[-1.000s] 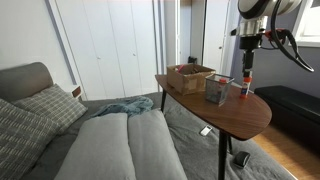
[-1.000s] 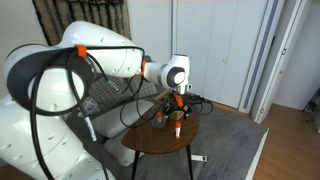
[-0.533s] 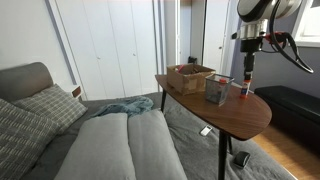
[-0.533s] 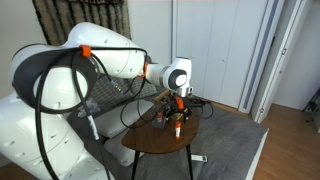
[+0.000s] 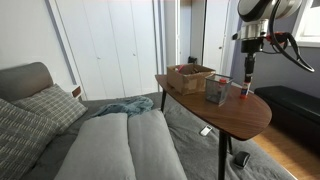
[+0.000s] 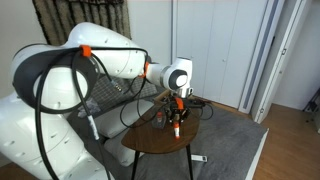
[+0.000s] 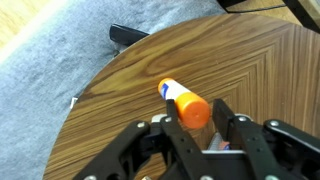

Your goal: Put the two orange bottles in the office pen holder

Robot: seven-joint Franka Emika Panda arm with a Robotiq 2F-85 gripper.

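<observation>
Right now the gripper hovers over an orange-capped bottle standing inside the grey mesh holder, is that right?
Not quite. The bottle stands on the bare wooden table, beside the mesh holder, not inside it; the wrist view shows the wood under it. The gripper is indeed over it.

Orange-capped bottle [image 7: 183, 100], white body with a blue patch, between the fingers of the black gripper [image 7: 197, 113]. Beneath the gripper, a brown table [image 7: 120, 110] with chevron-grained veneer; beyond the fingertips, mottled grey carpet [image 7: 50, 50].
</observation>
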